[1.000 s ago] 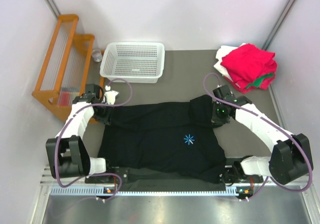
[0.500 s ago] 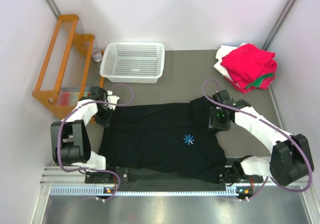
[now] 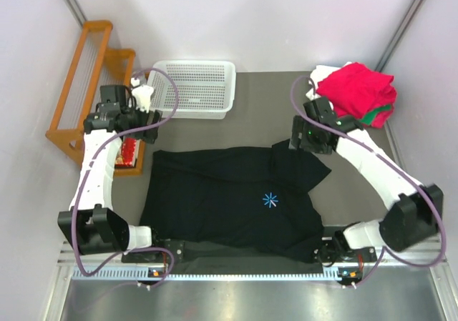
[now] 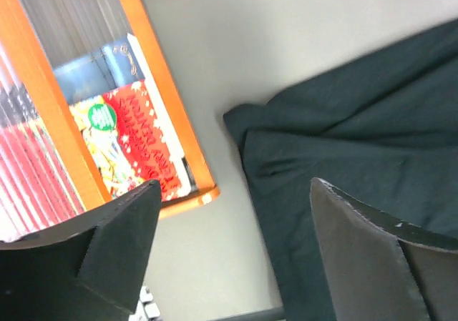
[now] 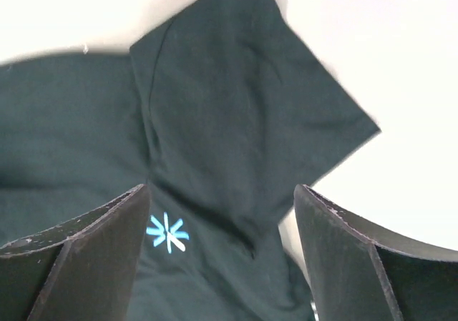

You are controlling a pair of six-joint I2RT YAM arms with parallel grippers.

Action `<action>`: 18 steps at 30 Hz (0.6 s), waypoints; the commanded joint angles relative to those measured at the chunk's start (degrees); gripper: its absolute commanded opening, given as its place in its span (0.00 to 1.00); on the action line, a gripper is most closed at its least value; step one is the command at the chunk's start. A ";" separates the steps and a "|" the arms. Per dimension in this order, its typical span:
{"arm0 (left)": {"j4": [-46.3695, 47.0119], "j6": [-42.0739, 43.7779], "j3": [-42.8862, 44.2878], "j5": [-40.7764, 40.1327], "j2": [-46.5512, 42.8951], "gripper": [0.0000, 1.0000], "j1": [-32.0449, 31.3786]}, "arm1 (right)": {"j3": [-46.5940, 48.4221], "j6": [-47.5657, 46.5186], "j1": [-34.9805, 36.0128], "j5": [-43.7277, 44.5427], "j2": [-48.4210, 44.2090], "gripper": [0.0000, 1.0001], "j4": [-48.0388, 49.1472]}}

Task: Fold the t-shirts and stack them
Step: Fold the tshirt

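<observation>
Left tool [image 4: 235, 192] and right tool [image 5: 222, 192] gape empty over the black t-shirt [image 3: 236, 192], spread on the surface [image 3: 265, 99] below and nearward, the right tool apparently nearer its sleeve [image 5: 243, 114].

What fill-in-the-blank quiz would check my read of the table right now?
1. The black t-shirt lies spread out, with a ____ starburst on its chest.
2. The left pincer and the right pincer both stand ____, gripping nothing.
3. The red t-shirt lies folded at the far ____ corner.
Missing words: blue; open; right.
</observation>
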 commanded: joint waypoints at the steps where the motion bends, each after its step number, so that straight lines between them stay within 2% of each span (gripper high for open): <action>1: -2.94 -2.75 2.02 3.38 1.89 0.92 -0.18 | 2.85 -0.45 -0.39 2.02 7.99 0.81 3.83; 6: 1.35 -3.10 -2.36 3.38 0.75 0.95 -0.36 | 3.38 -1.15 -0.65 5.26 15.71 0.81 7.96; 9: 4.78 -5.55 -6.14 4.78 2.41 0.98 -1.14 | 5.04 -0.54 -2.50 4.22 20.89 0.81 9.98; 13: 10.32 -6.44 -10.97 1.80 7.84 0.97 -3.17 | 8.29 0.16 -2.94 4.30 26.27 0.79 11.92; 18: 12.96 -5.39 -9.59 1.27 14.97 0.92 -3.96 | 12.95 -0.19 -3.03 5.96 31.19 0.77 12.71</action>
